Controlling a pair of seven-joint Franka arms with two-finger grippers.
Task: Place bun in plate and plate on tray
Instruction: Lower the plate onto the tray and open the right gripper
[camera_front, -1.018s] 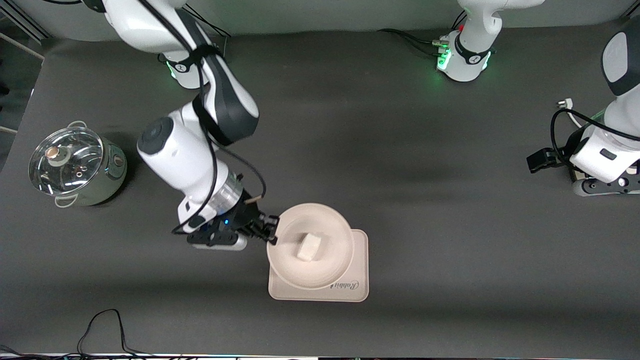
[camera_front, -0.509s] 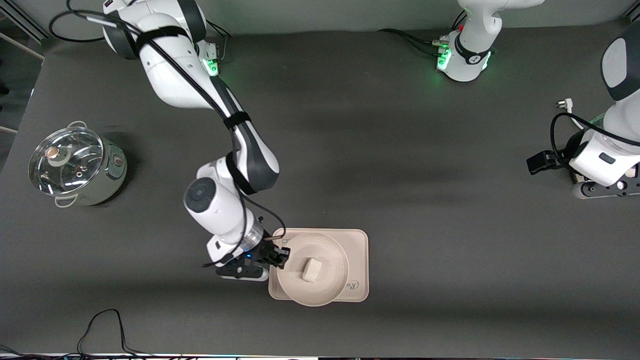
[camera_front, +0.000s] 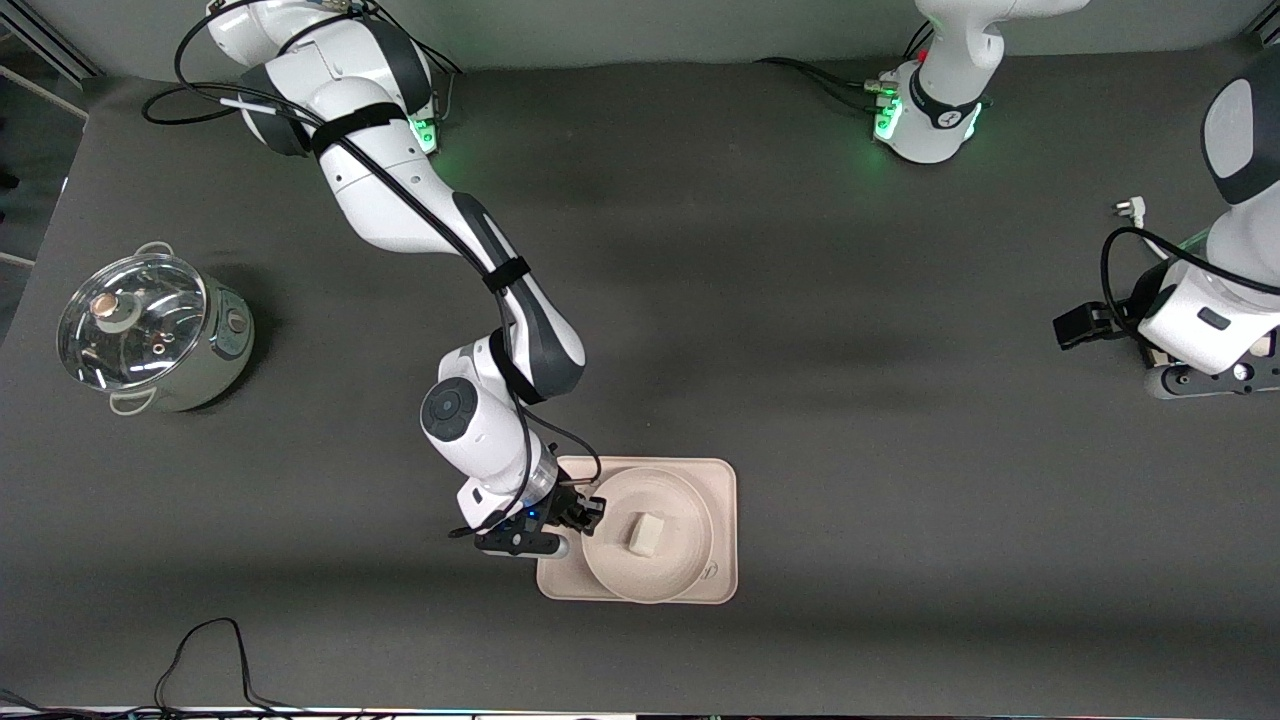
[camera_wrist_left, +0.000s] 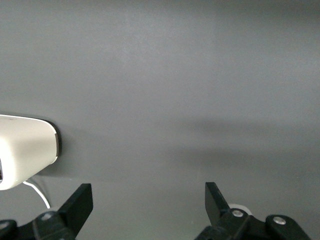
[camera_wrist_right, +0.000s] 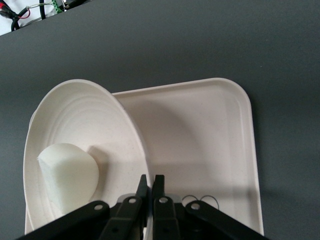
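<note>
The round cream plate (camera_front: 618, 562) lies over the rectangular tray (camera_front: 722, 498), covering most of it. The off-white bun (camera_front: 646, 532) sits in the plate. My right gripper (camera_front: 590, 516) is shut on the plate's rim at the side toward the right arm's end of the table. In the right wrist view the gripper (camera_wrist_right: 151, 182) pinches the rim of the plate (camera_wrist_right: 75, 117), which looks tilted over the tray (camera_wrist_right: 200, 135), with the bun (camera_wrist_right: 70, 172) inside. My left gripper (camera_front: 1078, 323) waits open and empty at the left arm's end of the table, over bare mat (camera_wrist_left: 147, 197).
A pale grey-green pot with a glass lid (camera_front: 150, 330) stands at the right arm's end of the table. A black cable (camera_front: 210, 650) loops near the front edge. A white plug (camera_front: 1130, 208) lies near the left arm.
My right gripper has carried the plate with the bun toward the front camera and down, from partly over the tray's farther edge to squarely over the tray. The left arm has barely moved.
</note>
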